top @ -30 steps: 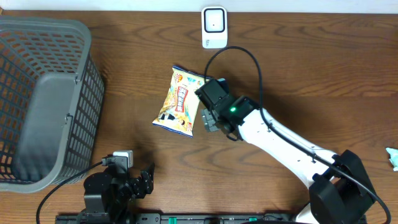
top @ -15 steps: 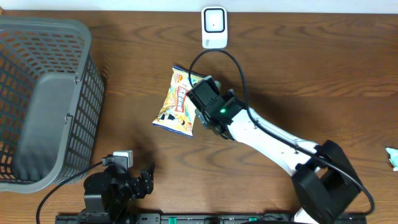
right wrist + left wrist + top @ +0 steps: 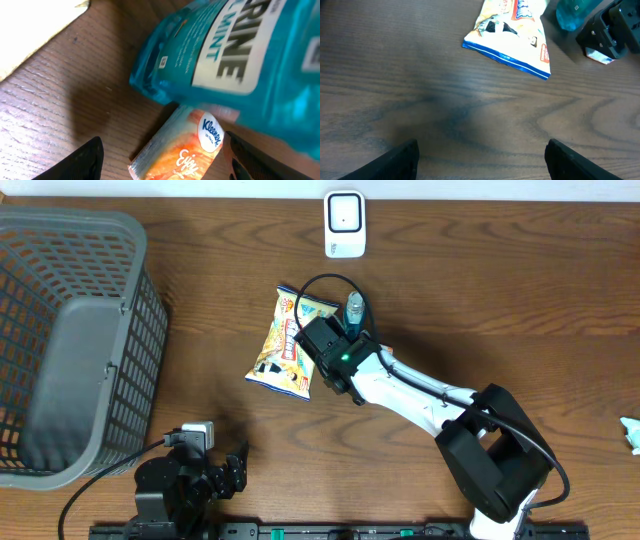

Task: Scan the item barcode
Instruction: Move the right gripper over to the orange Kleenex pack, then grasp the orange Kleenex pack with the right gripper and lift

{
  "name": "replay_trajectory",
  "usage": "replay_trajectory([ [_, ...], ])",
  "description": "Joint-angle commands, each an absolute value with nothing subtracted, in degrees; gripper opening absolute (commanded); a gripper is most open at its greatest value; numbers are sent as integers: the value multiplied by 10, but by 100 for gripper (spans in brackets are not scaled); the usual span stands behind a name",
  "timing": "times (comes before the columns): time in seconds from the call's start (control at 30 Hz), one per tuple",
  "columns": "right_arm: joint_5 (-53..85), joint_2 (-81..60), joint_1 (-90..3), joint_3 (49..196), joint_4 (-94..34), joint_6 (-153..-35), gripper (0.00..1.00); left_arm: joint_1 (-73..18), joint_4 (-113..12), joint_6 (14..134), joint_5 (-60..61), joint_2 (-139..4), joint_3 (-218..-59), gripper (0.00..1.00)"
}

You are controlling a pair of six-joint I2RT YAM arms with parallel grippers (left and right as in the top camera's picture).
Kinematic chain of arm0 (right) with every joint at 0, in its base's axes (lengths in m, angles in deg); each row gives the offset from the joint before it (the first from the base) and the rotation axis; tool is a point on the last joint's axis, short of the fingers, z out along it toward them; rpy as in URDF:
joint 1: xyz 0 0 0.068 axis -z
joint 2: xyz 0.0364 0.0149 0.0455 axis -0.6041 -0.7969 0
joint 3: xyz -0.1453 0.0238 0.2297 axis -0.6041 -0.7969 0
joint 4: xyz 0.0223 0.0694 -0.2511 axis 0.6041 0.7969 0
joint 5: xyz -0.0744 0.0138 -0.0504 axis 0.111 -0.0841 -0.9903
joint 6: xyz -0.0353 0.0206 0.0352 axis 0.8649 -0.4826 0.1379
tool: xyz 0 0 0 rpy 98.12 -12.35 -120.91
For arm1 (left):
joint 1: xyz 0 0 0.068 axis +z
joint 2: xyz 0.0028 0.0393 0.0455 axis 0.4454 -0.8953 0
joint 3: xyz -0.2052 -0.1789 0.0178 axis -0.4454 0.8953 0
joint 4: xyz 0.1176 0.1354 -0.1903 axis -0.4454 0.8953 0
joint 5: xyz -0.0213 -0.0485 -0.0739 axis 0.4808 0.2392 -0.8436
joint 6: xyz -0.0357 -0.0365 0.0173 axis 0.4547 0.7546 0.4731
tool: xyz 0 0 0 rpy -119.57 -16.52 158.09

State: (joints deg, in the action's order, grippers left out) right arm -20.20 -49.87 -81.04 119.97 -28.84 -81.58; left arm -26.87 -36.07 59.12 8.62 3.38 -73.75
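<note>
Teal translucent plastic forms the mouthwash bottle [image 3: 225,55], judged to be the item for scanning. It appears to stand upright on the brown wood-grain bench [image 3: 520,300], just right of a glossy yellow snack bag [image 3: 288,345] and beside a soft orange tissue pack [image 3: 185,145]. The right gripper [image 3: 177,159] hangs over the bottle and pack, fingers spread wide, with nothing clamped between them. The left gripper [image 3: 482,160] rests at the near edge, likewise wide open and empty. Progress is judged early: no item is lifted, and the white rounded scanner [image 3: 345,224] at the far edge stands well apart from the bottle. Grasping, carrying and presenting the barcode remain. A grey rigid mesh basket [image 3: 130,380] stands at the left.
</note>
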Motion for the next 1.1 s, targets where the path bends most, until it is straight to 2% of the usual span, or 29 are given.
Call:
replay_trajectory([
  [0.0,-206,-494,-815,1201,-280,-855,72,-268,-353,594,79,36,-739,80],
  [0.2,-144,-450,-815,1231,-219,-884,72,-268,-353,594,79,36,-739,80],
  [0.37,-95,-387,-815,1239,-210,-893,82,-268,-353,594,79,36,-739,80],
  [0.47,-102,-385,-815,1237,-208,-869,79,-268,-353,594,79,36,-739,80],
  [0.57,-103,-396,-815,1227,-206,-845,67,-268,-353,594,79,36,-739,80],
  [0.73,-136,-420,-817,1193,-221,-846,57,-268,-353,594,79,36,-739,80],
  [1.07,-176,-469,-826,1164,-270,-837,62,-268,-353,594,79,36,-739,80],
])
